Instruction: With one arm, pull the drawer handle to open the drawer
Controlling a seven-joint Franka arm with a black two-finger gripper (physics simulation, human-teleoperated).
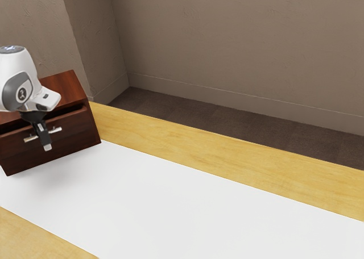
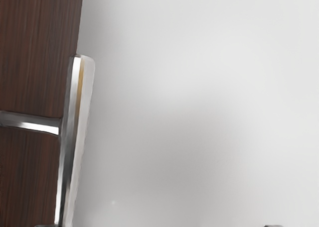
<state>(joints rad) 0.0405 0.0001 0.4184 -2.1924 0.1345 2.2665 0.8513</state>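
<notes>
At the far left of the exterior frame, the hand (image 1: 43, 137) hangs right at the middle of the drawer handle (image 1: 56, 130). The handle's long axis runs level across the front of the brown drawer (image 1: 71, 125). Clamped or apart, I cannot tell. Rightward spreads the white counter (image 1: 182, 208); the pull, I judge, goes straight out from the drawer front, toward the lower right.

1 wooden cabinet (image 1: 67, 86), seemingly 1 drawer (image 1: 75, 126), 1 metal handle (image 2: 75, 147), 1 table (image 1: 227, 157).
</notes>
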